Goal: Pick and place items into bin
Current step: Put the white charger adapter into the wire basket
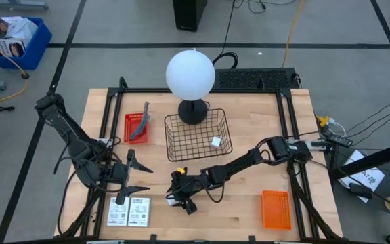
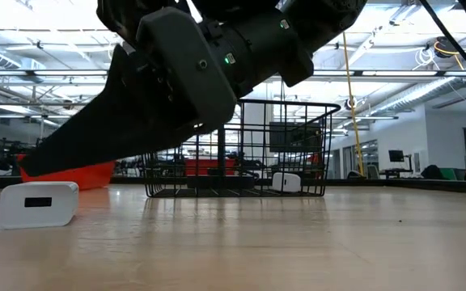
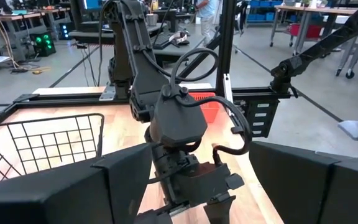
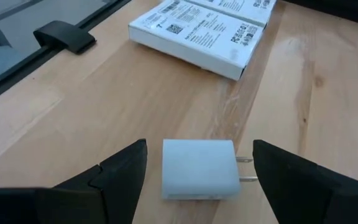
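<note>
On the pale wooden table [image 1: 249,210], the right pincer [image 4: 197,171] hangs low with its fingers apart on either side of a small white plug-in charger block [image 4: 201,168] near the front edge. It should settle lower and close squarely across the block's flat sides, clear of the two metal prongs. Two white printed boxes [image 4: 197,28] lie just beyond, the black wire basket [image 1: 198,135] sits farther back with another white block [image 1: 216,141] inside, and the left pincer [image 1: 133,177] waits spread open to the left.
</note>
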Motion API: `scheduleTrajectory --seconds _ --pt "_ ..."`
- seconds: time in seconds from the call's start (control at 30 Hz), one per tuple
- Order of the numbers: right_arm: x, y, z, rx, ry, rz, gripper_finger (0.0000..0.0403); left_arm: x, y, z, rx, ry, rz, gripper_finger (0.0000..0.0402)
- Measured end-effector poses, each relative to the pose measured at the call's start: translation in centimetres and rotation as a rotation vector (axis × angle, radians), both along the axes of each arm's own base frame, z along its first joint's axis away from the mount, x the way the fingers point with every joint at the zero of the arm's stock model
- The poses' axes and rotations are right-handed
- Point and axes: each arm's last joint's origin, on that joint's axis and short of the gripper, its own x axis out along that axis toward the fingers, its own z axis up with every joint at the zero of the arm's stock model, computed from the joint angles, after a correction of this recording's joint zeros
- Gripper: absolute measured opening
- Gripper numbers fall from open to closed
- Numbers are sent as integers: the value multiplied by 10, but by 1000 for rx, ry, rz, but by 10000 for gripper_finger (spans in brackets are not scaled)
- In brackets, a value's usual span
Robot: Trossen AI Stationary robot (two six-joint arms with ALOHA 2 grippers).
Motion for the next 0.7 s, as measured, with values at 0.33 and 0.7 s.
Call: scheduleTrajectory --seconds 0.33,0.7 --pt "-1 -2 -2 14 29 -17 283 0 0 0 -1 0 1 274" --pt "3 -5 -23 50 56 -23 283 0 0 -1 -2 7 2 274"
